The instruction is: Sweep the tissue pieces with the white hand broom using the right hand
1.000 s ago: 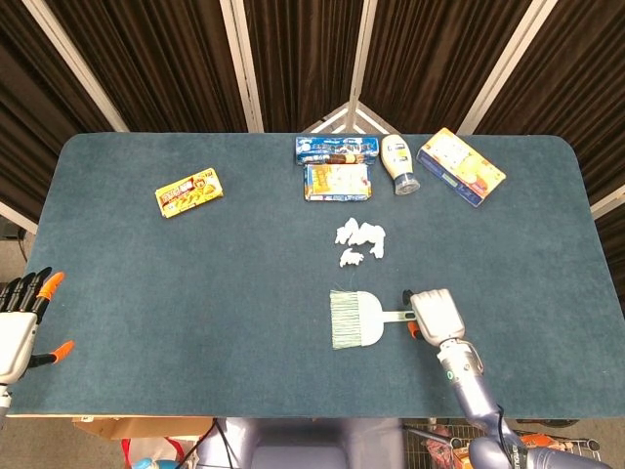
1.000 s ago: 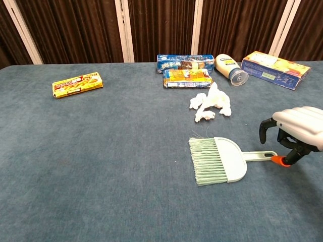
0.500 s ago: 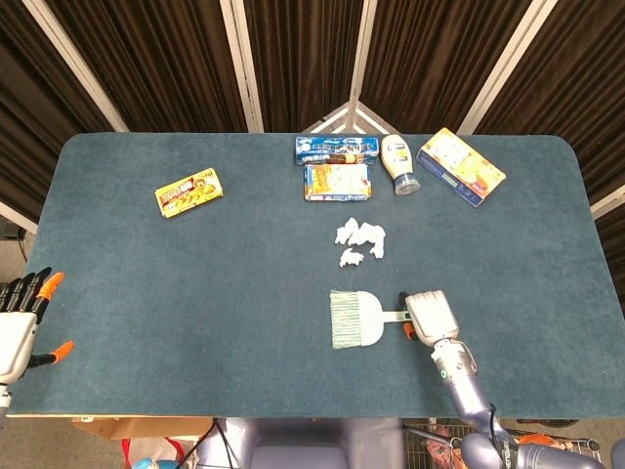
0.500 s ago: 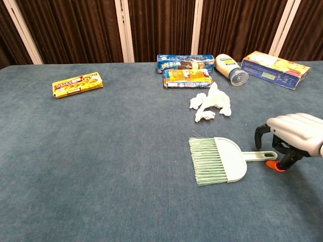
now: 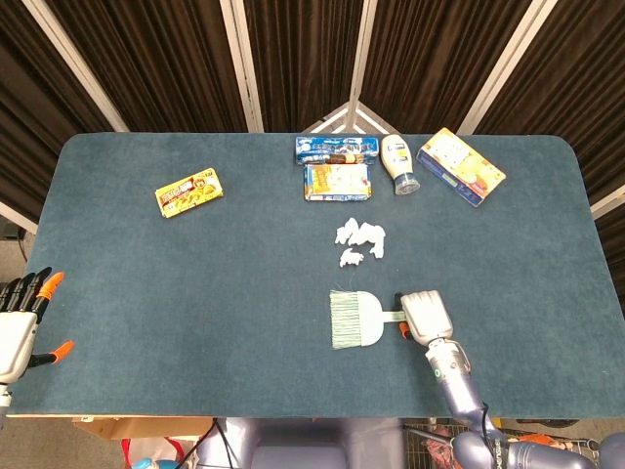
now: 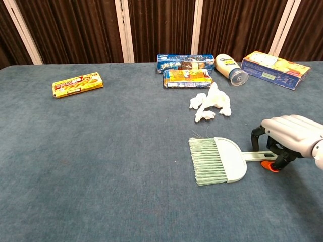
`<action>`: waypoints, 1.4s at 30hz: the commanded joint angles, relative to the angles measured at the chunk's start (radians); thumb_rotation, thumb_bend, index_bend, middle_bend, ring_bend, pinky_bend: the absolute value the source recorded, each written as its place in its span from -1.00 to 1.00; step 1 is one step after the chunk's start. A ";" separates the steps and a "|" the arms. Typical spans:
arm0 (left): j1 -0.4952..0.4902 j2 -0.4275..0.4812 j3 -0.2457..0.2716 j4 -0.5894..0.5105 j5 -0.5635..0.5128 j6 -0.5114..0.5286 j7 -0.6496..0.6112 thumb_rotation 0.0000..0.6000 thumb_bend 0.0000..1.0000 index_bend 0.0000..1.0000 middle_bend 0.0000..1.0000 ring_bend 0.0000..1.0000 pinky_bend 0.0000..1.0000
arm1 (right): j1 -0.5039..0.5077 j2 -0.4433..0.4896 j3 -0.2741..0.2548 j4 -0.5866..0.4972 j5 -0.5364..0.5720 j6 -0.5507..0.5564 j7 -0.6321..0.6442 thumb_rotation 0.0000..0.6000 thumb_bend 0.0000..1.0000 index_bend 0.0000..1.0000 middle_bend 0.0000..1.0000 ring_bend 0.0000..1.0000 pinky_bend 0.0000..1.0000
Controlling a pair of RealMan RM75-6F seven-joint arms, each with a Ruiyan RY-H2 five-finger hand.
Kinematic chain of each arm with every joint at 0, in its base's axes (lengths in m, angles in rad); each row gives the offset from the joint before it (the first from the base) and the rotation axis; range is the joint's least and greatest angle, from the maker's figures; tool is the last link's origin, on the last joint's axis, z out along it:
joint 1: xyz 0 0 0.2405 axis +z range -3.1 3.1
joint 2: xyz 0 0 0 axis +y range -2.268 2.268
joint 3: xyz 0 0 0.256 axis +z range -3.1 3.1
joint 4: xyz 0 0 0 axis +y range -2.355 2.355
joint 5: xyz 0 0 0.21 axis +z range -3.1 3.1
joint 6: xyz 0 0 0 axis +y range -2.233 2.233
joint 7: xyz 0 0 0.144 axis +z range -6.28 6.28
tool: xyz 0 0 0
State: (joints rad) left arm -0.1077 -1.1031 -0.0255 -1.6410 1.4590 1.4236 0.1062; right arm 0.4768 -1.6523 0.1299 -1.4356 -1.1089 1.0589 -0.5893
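The white hand broom (image 5: pixel 354 319) (image 6: pixel 222 160) lies flat on the blue table, bristles to the left and handle to the right. Behind it sits a small cluster of white tissue pieces (image 5: pixel 359 241) (image 6: pixel 211 105). My right hand (image 5: pixel 426 316) (image 6: pixel 287 136) is lowered over the handle's end, with fingers arched behind it and the orange-tipped thumb in front. A gap still shows around the handle, and its tip is hidden under the palm. My left hand (image 5: pixel 20 327) hangs off the table's near-left edge with fingers apart, holding nothing.
Along the back stand two blue snack packs (image 5: pixel 336 166), a white bottle on its side (image 5: pixel 399 163) and a yellow-blue box (image 5: pixel 461 166). A yellow snack pack (image 5: pixel 189 191) lies at the back left.
My right hand has slid left along the handle toward the broom head and dropped lower, so the handle now sits between fingers and thumb. The broom and the tissue have not moved.
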 commanded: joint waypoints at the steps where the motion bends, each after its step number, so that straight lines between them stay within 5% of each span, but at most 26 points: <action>1: 0.000 0.000 0.000 0.000 -0.001 -0.001 0.000 1.00 -1.00 -1.00 -1.00 -1.00 -1.00 | 0.001 -0.003 -0.002 0.001 -0.002 0.004 0.002 1.00 -0.20 0.28 0.85 0.98 0.94; 4: 0.000 0.000 -0.001 0.000 -0.002 -0.001 0.001 1.00 -1.00 -1.00 -1.00 -1.00 -1.00 | 0.002 -0.006 -0.003 0.000 -0.005 0.010 0.007 1.00 -0.10 0.45 0.85 0.97 0.94; 17: -0.001 0.000 -0.001 -0.002 -0.006 -0.003 0.003 1.00 -1.00 -1.00 -1.00 -1.00 -1.00 | 0.011 0.039 0.005 -0.044 -0.019 0.037 -0.006 1.00 0.18 0.62 0.85 0.98 0.94; 42: -0.002 0.005 0.000 -0.007 -0.008 -0.009 -0.002 1.00 -1.00 -1.00 -1.00 -1.00 -1.00 | 0.156 0.222 0.148 -0.268 0.180 0.013 -0.242 1.00 0.35 0.74 0.85 0.98 0.94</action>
State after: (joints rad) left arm -0.1095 -1.0987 -0.0255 -1.6478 1.4515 1.4157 0.1043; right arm 0.6184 -1.4310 0.2683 -1.6983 -0.9417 1.0797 -0.8179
